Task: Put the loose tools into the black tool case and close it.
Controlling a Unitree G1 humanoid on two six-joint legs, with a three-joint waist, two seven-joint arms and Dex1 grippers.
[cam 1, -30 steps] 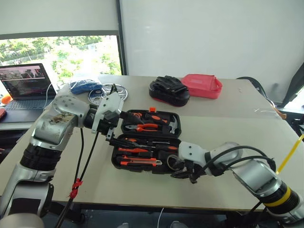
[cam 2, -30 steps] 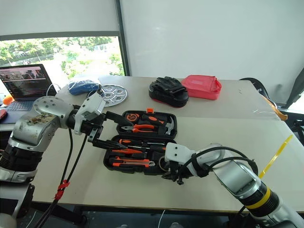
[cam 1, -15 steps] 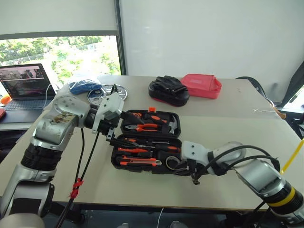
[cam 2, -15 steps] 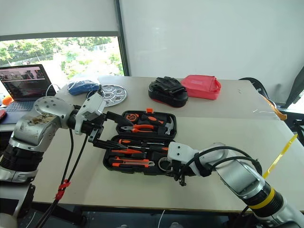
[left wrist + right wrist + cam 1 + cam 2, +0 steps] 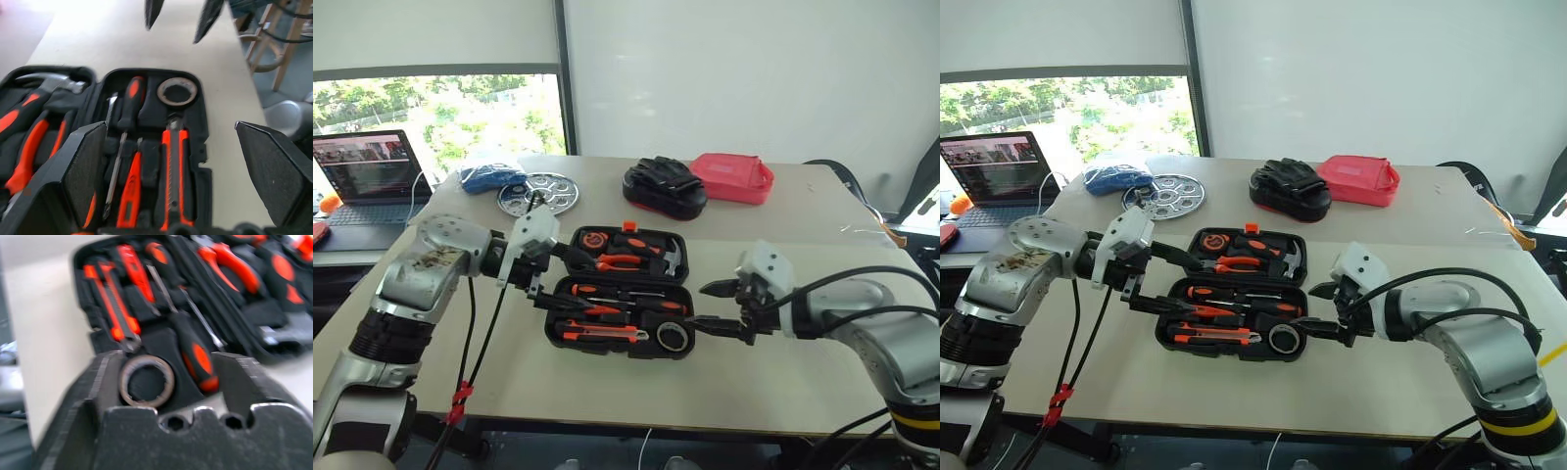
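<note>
The black tool case point(image 5: 607, 351) lies open in the middle of the table. Its far half holds a hammer and pliers. The near half holds two screwdrivers point(image 5: 131, 100), the utility knife point(image 5: 602, 335) and the round tape roll point(image 5: 674, 336) at its right end. My right gripper point(image 5: 705, 307) hovers just right of the roll, open and empty. My left gripper point(image 5: 1163, 279) is open at the case's left edge, its fingers above that end and holding nothing.
Behind the case, a round perforated steel plate point(image 5: 538, 191) and a blue bundle point(image 5: 489, 178) lie at the far left. A black glove heap point(image 5: 663, 186) and a red pouch point(image 5: 732, 176) sit at the back. A laptop point(image 5: 367, 181) stands off the table's left.
My right gripper opened and rose away to the right, leaving the tape roll in the case's near right slot. My left gripper shifted slightly left and down.
</note>
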